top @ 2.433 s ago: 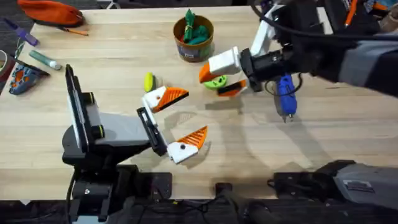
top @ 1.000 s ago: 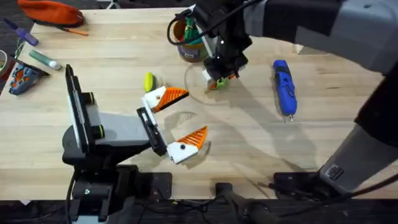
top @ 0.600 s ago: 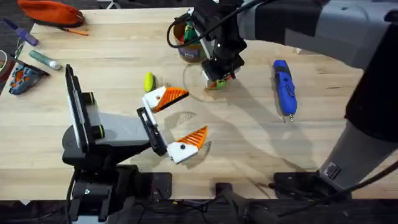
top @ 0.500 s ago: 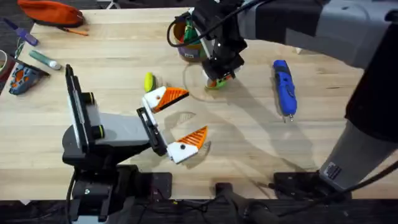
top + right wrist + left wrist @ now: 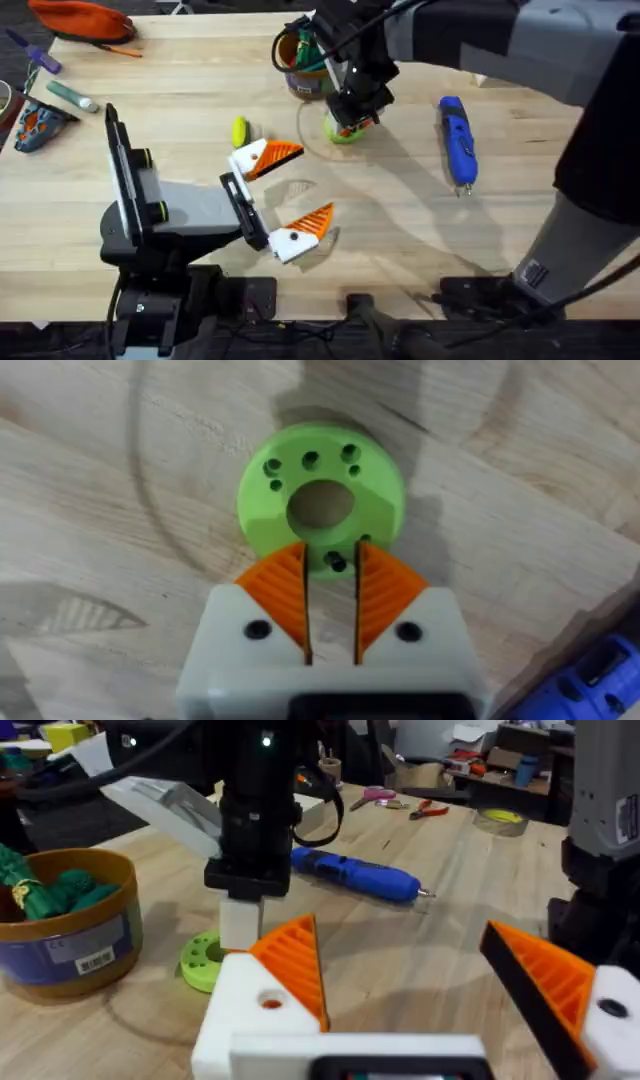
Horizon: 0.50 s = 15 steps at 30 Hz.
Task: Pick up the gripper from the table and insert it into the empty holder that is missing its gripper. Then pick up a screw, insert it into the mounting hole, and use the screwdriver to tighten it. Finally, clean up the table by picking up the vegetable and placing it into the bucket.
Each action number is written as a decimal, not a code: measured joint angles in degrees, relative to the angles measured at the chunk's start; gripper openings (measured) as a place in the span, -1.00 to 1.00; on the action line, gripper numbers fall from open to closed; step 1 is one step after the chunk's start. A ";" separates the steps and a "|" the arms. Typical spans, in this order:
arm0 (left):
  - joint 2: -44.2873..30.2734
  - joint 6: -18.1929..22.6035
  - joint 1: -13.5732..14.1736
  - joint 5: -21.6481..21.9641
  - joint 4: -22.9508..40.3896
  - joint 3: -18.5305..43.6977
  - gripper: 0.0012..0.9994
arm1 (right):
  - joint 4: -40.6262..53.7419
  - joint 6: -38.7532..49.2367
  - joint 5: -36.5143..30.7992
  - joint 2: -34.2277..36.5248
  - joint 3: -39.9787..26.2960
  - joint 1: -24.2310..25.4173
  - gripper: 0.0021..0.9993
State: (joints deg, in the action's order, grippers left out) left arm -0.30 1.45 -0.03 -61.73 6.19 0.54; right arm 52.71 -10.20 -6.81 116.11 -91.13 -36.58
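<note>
My right gripper points down over a round green disc with holes. Its orange pads stand a narrow gap apart at the disc's near rim, with a small dark screw head between them, untouched. My left gripper rests open on the table, an orange ribbed gripper pad seated in its white holder. That holder's mounting hole shows orange. The blue screwdriver lies to the right. The yellow-green vegetable lies by the left fingers. The bucket stands behind the disc.
Dark green leafy toys fill the bucket. An orange pouch, pens and a small tool lie at the far left. The right arm spans the table's upper right, above the screwdriver.
The right arm swung from lying sideways by the disc to pointing down over it. In the last half second it barely shifts, and more of the green disc shows. The left arm is still.
</note>
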 joint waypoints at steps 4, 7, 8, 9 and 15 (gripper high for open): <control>0.00 0.00 0.00 0.00 0.00 0.00 0.98 | -0.09 0.00 0.39 0.11 0.00 -0.07 -0.68; 0.00 0.00 0.00 0.00 0.00 0.00 0.98 | -0.13 0.00 0.66 0.11 0.00 -0.06 -0.80; -0.02 0.00 0.00 0.00 0.00 0.00 0.97 | -0.16 -0.01 0.83 0.11 -0.01 -0.07 -0.87; -0.01 0.00 0.00 0.00 -0.01 0.00 0.98 | -0.19 -0.01 0.79 0.11 -0.02 -0.11 -0.93; 0.00 0.00 0.00 0.00 0.00 0.00 0.97 | 0.26 0.00 0.39 0.16 -0.07 0.04 -0.99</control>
State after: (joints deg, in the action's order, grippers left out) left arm -0.30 1.45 -0.03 -61.73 6.19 0.54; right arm 52.97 -10.20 -6.42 116.27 -91.20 -36.53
